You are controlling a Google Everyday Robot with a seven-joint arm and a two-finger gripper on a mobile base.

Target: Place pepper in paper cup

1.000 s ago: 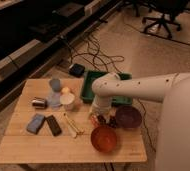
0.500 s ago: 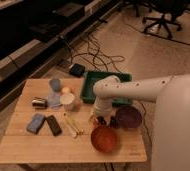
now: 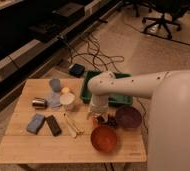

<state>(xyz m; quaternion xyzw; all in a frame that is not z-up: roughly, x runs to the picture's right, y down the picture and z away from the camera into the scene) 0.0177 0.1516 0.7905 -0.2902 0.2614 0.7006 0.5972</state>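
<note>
One grasp pending: white two-finger gripper (image 3: 95, 116) hangs low over the wooden table (image 3: 33, 145), jaws spread, holding nothing. Small slim red-orange pepper (image 3: 91, 118) seems to lie just beneath it, partly hidden. Short off-white paper cup (image 3: 67, 100) stands nearby. Risk: pepper rolls as jaws close, or the adjacent dark grape cluster (image 3: 108, 120) is snagged instead.

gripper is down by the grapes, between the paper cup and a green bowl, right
No, it is a purple bowl, not a green one. The camera view shows the gripper down by the grapes, between the paper cup and the purple bowl.
</note>
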